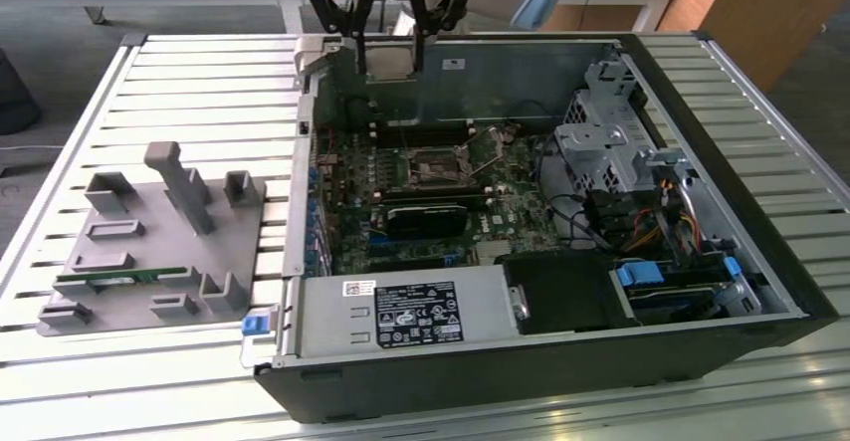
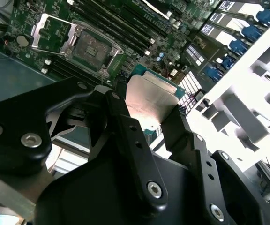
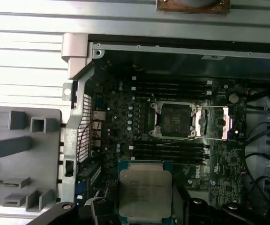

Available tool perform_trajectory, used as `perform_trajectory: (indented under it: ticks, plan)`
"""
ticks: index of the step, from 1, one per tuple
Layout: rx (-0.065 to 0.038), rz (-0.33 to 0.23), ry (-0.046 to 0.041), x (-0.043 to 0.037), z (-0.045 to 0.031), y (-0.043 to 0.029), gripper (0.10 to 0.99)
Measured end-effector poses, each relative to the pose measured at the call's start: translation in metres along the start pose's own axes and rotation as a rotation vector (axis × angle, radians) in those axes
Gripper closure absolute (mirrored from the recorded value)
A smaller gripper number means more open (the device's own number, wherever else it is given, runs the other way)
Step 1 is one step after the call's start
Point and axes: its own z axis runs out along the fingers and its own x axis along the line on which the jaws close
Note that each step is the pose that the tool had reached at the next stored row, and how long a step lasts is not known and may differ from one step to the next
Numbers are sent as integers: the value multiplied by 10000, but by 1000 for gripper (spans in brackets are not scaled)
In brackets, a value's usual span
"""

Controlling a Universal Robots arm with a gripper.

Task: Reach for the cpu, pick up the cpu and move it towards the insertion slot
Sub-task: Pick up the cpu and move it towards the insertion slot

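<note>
My gripper (image 1: 388, 51) is shut on the cpu (image 1: 388, 62), a flat square chip with a silver-grey top, held by two opposite edges between the black fingers (image 2: 121, 117). It hangs above the back wall of the open computer case (image 1: 743, 262), clear of the motherboard. The insertion slot (image 1: 432, 167) is a square socket with a shiny metal frame and dark centre, lying further into the case, below the cpu in the exterior view. In both wrist views the cpu (image 3: 145, 190) (image 2: 151, 101) sits apart from the insertion slot (image 3: 175, 120) (image 2: 90, 47), whose metal lid is swung open beside it.
A grey fixture plate (image 1: 146, 252) with upright holders lies on the slatted table at the exterior view's left, with a green memory stick (image 1: 113, 282) on it. A silver-grey block with a white label (image 1: 398, 312) fills the case's near side. Drive cages and cables (image 1: 611, 162) crowd the right.
</note>
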Motion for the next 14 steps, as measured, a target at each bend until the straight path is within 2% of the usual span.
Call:
perform_trajectory:
  ticks: [6,7,14]
  plan:
    - [-1,2,-1,-155,27,33,545]
    - [0,4,0,-213,34,50,545]
    - [0,5,0,-428,65,107,545]
